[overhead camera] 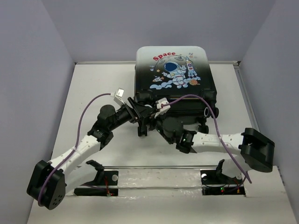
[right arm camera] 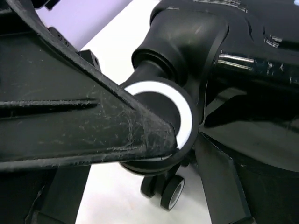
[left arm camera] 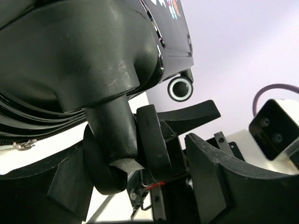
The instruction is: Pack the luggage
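The luggage point(overhead camera: 175, 77) lies flat and closed at the back middle of the table, astronaut and red "Space" print facing up, wheels toward me. My left gripper point(overhead camera: 141, 120) is at its near left corner. In the left wrist view, the gripper point(left arm camera: 135, 161) is open with a black twin wheel point(left arm camera: 110, 163) between its fingers. My right gripper point(overhead camera: 170, 129) is at the near edge beside the left one. In the right wrist view, this gripper point(right arm camera: 189, 140) is closed on a wheel with a white hub point(right arm camera: 184, 114). The inside of the luggage is hidden.
Another twin wheel point(right arm camera: 170, 191) stands on the white table point(overhead camera: 93, 93) below the gripped one. A white-rimmed wheel point(left arm camera: 180, 88) shows at the luggage's near right corner. Grey walls enclose the table at left, right and back. The right arm's camera point(left arm camera: 275, 128) is close to my left gripper.
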`<state>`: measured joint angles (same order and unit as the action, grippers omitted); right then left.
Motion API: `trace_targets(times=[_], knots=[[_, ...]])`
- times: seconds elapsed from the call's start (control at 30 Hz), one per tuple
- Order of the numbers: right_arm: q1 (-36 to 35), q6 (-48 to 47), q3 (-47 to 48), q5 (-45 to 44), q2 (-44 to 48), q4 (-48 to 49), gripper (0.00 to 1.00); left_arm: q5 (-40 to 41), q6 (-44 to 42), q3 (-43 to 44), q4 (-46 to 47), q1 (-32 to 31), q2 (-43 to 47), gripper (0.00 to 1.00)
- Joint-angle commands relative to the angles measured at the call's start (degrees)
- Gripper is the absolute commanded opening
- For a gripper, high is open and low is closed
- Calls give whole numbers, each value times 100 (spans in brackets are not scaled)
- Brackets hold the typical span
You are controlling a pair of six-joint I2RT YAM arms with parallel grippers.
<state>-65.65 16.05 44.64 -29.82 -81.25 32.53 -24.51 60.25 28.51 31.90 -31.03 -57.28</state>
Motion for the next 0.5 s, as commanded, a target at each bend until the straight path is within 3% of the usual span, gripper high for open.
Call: trace_targets(times=[0.0, 0.13, 0.23, 0.3, 0.4, 0.43, 0.47], knots=[[61, -620, 238, -673, -337, 2097, 88, -344, -22, 14, 976, -18, 313, 81], [61, -858, 580, -972, -681, 2502, 89, -326, -57, -12, 915, 9, 331, 79], [61, -876, 642, -1051, -751, 2679, 95, -326, -83, -21, 844, 35, 357, 79], [61, -972, 704, -1174, -787, 2810, 91, -326, -101, -21, 827, 53, 375, 79], [61, -1060, 686, -1376, -866, 3039, 68, -309, -180, -21, 748, 70, 401, 79], [61, -1095, 677, -1420, -875, 3135, 40, -265, -206, -21, 660, 79, 428, 79], [61, -1104, 669, -1473, -866, 3128, 31, -230, -259, -12, 581, 79, 445, 79]])
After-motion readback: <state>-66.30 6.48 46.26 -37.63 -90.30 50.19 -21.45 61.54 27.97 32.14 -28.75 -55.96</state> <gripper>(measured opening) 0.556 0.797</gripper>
